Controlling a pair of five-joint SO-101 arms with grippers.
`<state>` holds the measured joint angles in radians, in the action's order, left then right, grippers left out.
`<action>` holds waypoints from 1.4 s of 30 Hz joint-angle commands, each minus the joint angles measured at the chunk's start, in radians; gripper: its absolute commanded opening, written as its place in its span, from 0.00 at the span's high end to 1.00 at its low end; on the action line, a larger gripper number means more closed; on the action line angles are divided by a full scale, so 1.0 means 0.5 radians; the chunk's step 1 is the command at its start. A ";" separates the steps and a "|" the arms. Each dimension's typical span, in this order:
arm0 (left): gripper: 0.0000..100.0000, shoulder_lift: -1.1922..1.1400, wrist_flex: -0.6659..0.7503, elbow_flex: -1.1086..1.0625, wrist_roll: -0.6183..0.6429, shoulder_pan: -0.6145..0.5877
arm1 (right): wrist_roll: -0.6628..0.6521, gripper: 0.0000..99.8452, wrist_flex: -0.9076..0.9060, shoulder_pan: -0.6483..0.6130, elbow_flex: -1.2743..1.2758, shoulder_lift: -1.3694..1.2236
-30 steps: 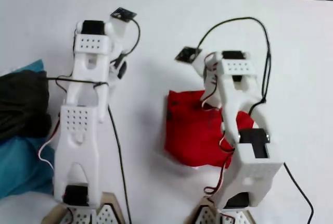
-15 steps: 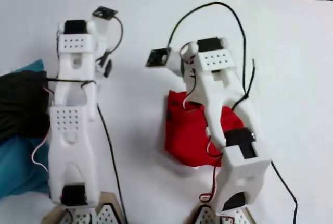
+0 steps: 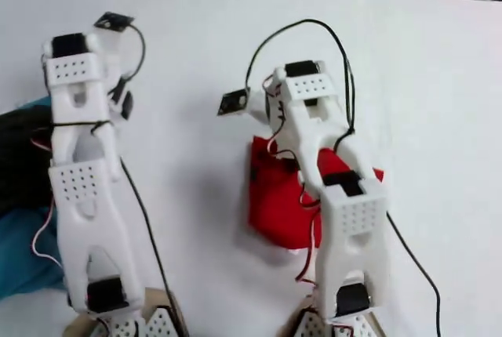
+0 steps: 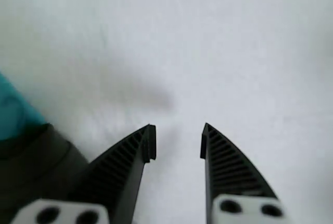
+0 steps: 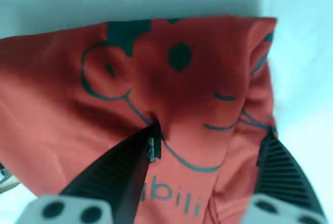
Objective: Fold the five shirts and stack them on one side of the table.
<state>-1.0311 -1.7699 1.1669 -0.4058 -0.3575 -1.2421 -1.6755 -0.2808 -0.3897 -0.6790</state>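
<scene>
A folded red shirt [image 3: 274, 200] with a dark printed figure lies on the white table [image 3: 439, 78] under the right arm. My right gripper [image 5: 208, 141] is open just above it, one finger over the cloth [image 5: 171, 78] and the other at its bunched edge. At the left edge of the table a black shirt [image 3: 20, 157] rests on a teal shirt [image 3: 20, 251]. My left gripper [image 4: 177, 140] hangs open over bare table beside that pile, whose teal corner [image 4: 13, 112] and dark cloth [image 4: 31, 156] lie just beside one finger. From above, the left gripper [image 3: 124, 102] sits right of the black shirt.
Black cables loop from both arms over the table's middle. Both arm bases stand at the near edge. Bare table lies to the right of the red shirt and along the far side.
The left arm has swung left toward the black and teal pile. The right arm has shifted left and drawn in over the red shirt.
</scene>
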 commanded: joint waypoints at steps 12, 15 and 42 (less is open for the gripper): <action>0.83 0.163 -0.037 0.011 -0.009 -0.074 | -0.012 0.69 -0.173 0.155 -0.709 -0.643; 0.83 0.163 -0.037 0.011 -0.009 -0.071 | -0.012 0.81 -0.173 0.241 -0.715 -0.640; 0.83 0.163 -0.037 0.011 0.071 0.328 | 1.086 0.98 -0.038 1.533 -1.666 -0.658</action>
<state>-1.0311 -1.7699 1.1669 -0.3844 -0.2332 -0.7449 -1.7231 0.3959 -1.1538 -1.0180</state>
